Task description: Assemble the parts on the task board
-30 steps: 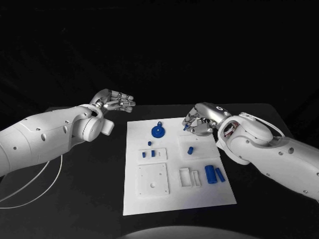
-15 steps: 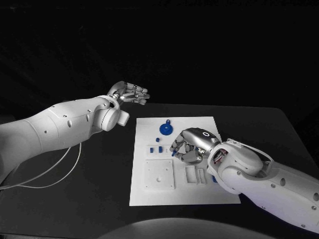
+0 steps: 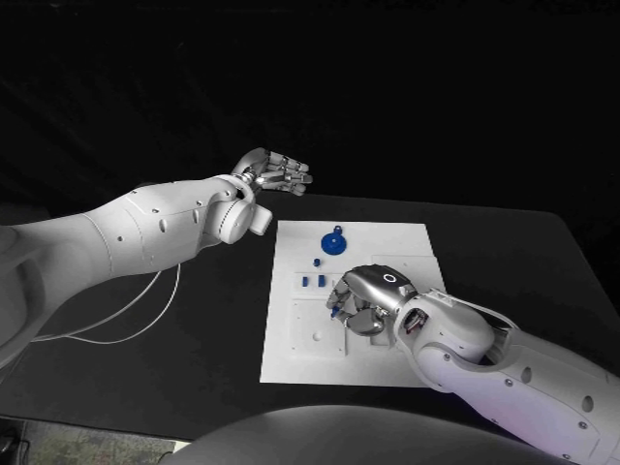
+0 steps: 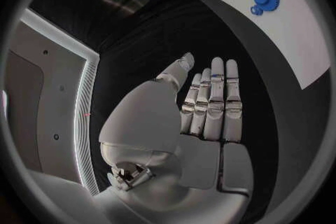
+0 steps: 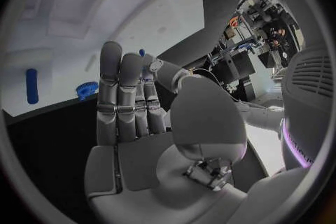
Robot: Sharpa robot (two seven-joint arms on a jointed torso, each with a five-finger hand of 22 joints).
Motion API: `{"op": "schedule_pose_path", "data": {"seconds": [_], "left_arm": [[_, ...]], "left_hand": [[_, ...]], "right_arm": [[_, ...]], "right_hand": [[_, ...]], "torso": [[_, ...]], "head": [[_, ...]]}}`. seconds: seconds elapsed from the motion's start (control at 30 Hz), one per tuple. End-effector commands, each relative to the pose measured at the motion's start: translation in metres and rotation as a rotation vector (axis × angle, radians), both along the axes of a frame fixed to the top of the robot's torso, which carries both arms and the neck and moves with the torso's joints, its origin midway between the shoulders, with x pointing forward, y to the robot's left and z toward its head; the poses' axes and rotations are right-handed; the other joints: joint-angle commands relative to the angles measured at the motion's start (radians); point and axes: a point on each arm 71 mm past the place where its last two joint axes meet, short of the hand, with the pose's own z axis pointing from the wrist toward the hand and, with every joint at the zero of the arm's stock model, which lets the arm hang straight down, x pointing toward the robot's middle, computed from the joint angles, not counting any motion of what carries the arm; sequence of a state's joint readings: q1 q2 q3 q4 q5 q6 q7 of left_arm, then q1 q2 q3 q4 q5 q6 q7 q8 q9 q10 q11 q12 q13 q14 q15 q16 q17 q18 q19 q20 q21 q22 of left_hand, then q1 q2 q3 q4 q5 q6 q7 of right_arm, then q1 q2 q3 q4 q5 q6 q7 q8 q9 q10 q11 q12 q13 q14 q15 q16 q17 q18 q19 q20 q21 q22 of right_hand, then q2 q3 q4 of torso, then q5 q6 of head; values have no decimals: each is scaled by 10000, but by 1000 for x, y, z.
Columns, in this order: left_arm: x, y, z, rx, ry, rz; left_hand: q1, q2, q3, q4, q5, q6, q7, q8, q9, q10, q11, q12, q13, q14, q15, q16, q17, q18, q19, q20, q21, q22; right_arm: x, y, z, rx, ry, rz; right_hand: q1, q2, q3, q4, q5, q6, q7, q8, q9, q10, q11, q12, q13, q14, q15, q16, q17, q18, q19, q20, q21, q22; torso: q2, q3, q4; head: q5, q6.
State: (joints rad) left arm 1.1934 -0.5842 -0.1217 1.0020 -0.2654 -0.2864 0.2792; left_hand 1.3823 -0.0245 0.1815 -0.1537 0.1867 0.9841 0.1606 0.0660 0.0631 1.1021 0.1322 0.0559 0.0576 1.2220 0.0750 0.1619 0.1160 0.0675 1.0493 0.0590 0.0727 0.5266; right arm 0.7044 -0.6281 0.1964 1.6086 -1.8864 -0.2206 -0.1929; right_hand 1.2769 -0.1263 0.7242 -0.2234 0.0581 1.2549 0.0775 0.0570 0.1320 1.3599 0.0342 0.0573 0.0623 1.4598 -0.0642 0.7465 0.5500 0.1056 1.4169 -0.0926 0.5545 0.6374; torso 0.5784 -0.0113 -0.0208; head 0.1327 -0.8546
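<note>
A black table [image 3: 534, 281] carries a white task board [image 3: 394, 242] at its middle, seen from above.

Nearest the robot, the right hand [image 3: 369, 302] hangs low over the middle of the board, its arm crossing the board's near right corner. In the right wrist view a small blue part [image 5: 142, 52] shows at the tips of its fingers [image 5: 119, 89], which stand close together and curl towards the thumb. The part looks pinched between a finger and the thumb, though the grip itself is too small to make out for certain. A short blue peg [image 5: 31, 85] and a toothed blue piece [image 5: 87, 89] lie on the board beyond.

Further along the board sit two small blue parts [image 3: 310, 281] side by side near its left edge, with a third just beyond them. A blue gear [image 3: 335, 242] lies towards the far edge.

Farthest away, the left hand [image 3: 275, 174] is raised beyond the board's far left corner. It holds nothing, with the fingers [image 4: 213, 95] straight and side by side and the thumb standing off.

The step in hand appears to be carrying that small part to its seat. The next move probably calls for lining it up over the right recess and lowering it straight in.
</note>
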Motion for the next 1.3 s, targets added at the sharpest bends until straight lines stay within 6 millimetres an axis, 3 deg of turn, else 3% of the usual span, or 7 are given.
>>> {"op": "schedule_pose_path", "data": {"seconds": [0.03, 0.3, 0.63, 1.3], "left_arm": [[-1, -3, 0, -220, -40, -233], [-2, -4, -1, -248, 45, -314], [-3, -3, -2, -260, 89, -353], [-3, -5, -2, -297, 139, -451]], "left_hand": [[-156, 60, -3, -106, 46, -99, -9, -30, -13, -43, -8, 40, 11, -34, 58, 11, -13, -127, -36, 6, 3, 51], [-202, 73, -16, -98, 42, -154, -7, -32, -15, -69, -4, 40, 11, -46, 66, 6, -14, -122, -37, 17, -9, 47], [-202, 73, -16, -98, 42, -154, -7, -32, -15, -69, -4, 40, 11, -46, 66, 6, -14, -122, -37, 17, -9, 47], [-227, 98, -55, -123, 33, -179, -5, -31, -15, -78, 0, 42, 12, -62, 74, 12, -10, -115, -35, 29, -20, 12]], "right_arm": [[-1, 4, -2, -363, -393, 162], [-2, 5, -8, -559, -504, 4], [-2, 6, -13, -739, -494, -20], [-2, 10, -18, -1087, -676, -46]], "right_hand": [[4, 37, -3, -12, 51, 43, -4, 70, 10, 190, -126, 32, 37, -18, -77, 47, -11, 167, 66, -18, -43, 48], [-29, -9, 76, 22, 96, 56, -10, 70, 13, 202, -133, 32, 36, -26, -86, 90, -38, 136, 96, -39, 48, 414], [-25, -18, 80, 24, 96, 58, -10, 69, 14, 200, -130, 34, 37, -34, -81, 111, -56, 147, 61, -33, 35, 634], [-34, -38, 117, 13, 71, 73, -15, 69, 10, 208, -133, 31, 37, -40, -85, 146, -77, 150, 89, -35, -75, 918]], "torso": [[-47, 7, -4], [-14, -13, -4], [-10, 1, -16], [7, 9, -30]], "head": [[66, -75], [36, -106], [93, -180], [180, -180]]}}
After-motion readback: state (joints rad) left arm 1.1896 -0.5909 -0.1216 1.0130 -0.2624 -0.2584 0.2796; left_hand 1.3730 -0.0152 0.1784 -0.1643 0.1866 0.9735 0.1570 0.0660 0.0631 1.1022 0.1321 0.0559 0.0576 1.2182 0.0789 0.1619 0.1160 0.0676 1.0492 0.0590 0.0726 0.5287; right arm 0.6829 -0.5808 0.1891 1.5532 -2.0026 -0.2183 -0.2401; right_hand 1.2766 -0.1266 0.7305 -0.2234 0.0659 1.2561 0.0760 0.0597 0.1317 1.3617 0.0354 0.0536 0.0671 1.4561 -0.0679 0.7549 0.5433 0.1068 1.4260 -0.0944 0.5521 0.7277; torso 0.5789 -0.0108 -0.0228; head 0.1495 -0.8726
